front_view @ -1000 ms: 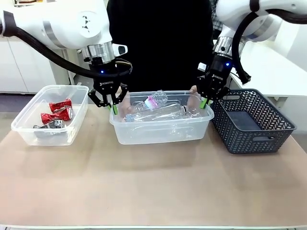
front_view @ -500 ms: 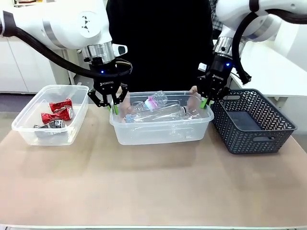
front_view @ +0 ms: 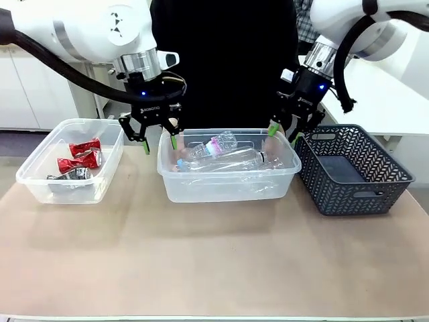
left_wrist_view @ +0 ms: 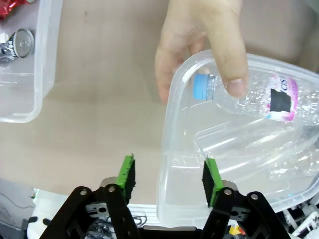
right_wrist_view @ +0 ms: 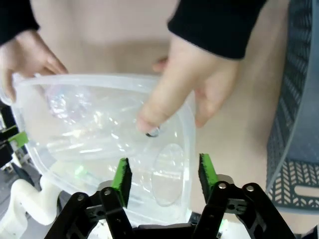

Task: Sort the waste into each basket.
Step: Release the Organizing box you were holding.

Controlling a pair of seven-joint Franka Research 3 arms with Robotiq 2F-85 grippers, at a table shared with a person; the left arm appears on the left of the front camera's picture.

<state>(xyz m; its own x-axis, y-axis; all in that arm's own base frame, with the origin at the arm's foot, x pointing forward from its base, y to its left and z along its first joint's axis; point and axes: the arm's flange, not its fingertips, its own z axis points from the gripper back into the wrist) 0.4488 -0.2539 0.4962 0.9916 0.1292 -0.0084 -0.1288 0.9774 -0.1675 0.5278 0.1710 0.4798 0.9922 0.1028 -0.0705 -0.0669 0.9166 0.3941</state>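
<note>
Both grippers — left gripper (front_view: 158, 138), right gripper (front_view: 282, 133) — are hanging open and empty over the bottle tub (front_view: 228, 184), whose ends the person's hands (left_wrist_view: 199, 45) are gripping; retreat straight upward, clear of the rim.

You have red and silver crushed cans (front_view: 79, 159) in a clear tub (front_view: 41, 181), a clear bottle (left_wrist_view: 259, 99) with blue cap and pink-and-black label, a dark grey woven-pattern basket (front_view: 352, 176), and green pads (left_wrist_view: 127, 175).
</note>
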